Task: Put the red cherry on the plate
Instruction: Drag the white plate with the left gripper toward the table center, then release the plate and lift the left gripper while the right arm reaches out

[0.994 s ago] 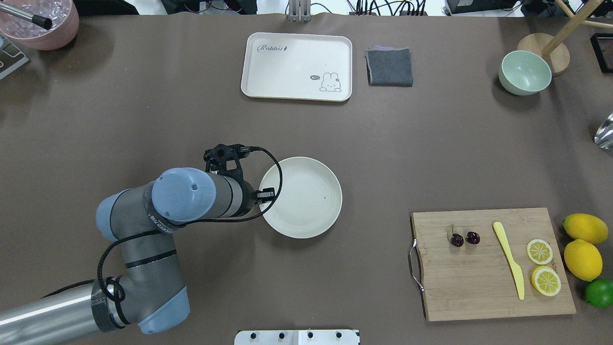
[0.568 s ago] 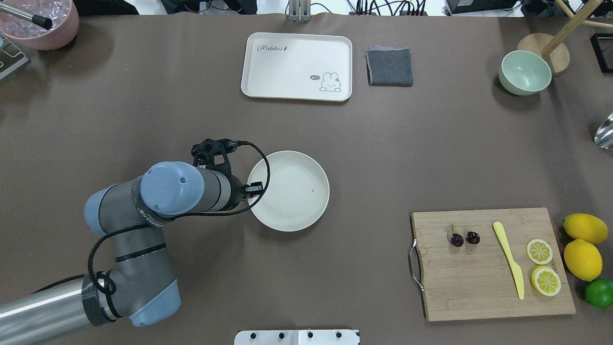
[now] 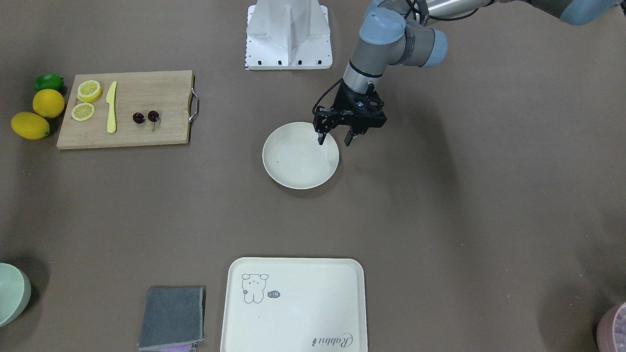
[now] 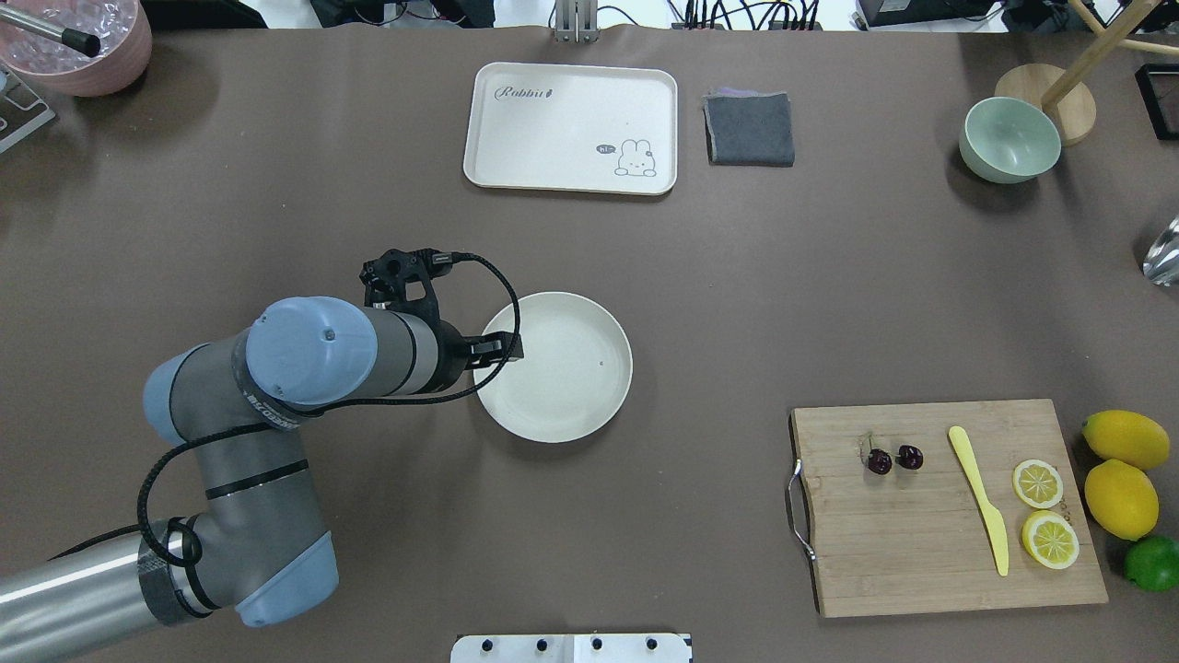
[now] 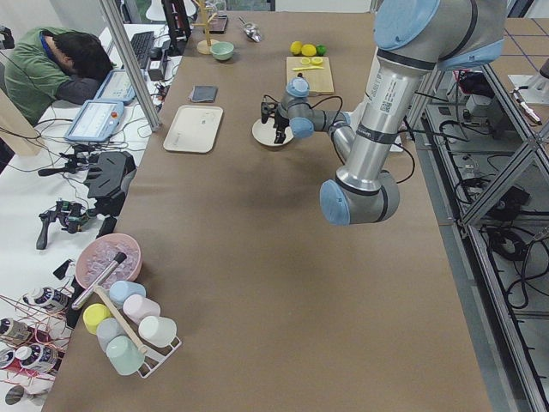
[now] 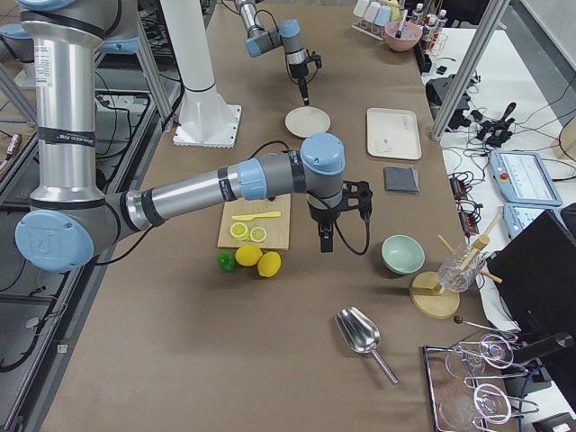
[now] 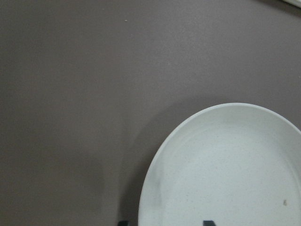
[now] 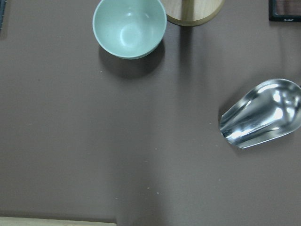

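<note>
The red cherry [image 4: 893,458] pair lies on the wooden cutting board [image 4: 921,552], also seen in the front view as the red cherry [image 3: 145,117]. The off-white plate [image 4: 571,387] sits mid-table with nothing on it. My left gripper [image 3: 334,140] stands open over the near rim of the plate [image 3: 293,166], one finger inside the rim and one outside. The left wrist view shows the plate [image 7: 225,169] below. My right gripper [image 6: 324,241] shows only in the right side view, hanging beyond the board; I cannot tell its state.
A yellow knife [image 4: 978,497], two lemon slices [image 4: 1045,511], two lemons [image 4: 1122,470] and a lime [image 4: 1153,562] lie on or beside the board. A cream tray [image 4: 571,127], grey cloth [image 4: 749,127], green bowl [image 4: 1009,138] and metal scoop [image 8: 263,113] sit further off.
The plate slid up and left with my left gripper, then stopped. Since then the left arm has drawn back to the left while the plate stayed put. The cherry has not moved.
</note>
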Controlling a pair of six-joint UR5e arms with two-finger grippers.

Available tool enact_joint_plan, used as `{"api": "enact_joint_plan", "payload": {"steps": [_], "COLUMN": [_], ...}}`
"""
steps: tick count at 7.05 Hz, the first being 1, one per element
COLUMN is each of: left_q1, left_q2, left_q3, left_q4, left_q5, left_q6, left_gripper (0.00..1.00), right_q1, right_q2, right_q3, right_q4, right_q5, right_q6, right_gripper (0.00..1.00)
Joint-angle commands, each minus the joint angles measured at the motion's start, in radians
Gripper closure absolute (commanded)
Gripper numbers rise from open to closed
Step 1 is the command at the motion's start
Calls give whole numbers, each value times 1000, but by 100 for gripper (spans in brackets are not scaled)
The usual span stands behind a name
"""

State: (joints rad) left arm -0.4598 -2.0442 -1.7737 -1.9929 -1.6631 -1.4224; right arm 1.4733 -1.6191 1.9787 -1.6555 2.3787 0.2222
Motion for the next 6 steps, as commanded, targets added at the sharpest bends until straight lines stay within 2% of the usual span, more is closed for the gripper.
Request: {"api": "enact_joint_plan", "payload": {"steps": [1, 4, 6], "left_q1": [-45, -157, -198], "left_q2": [6, 4, 2], "left_q3": [-23, -26, -29], "left_q4": [2, 31, 77], "left_q5": [5, -76, -76], "left_q6": [161, 168, 169], "left_gripper": [2, 2, 2], "right_q1": [-167, -347, -471], "right_q2": [16, 12, 12], "right_q3": [97, 97, 88], "right_q4": [3, 158, 271], "right_q5": [-41, -68, -98], "right_q6": [216, 218, 220], "right_gripper": [0, 0, 0]}}
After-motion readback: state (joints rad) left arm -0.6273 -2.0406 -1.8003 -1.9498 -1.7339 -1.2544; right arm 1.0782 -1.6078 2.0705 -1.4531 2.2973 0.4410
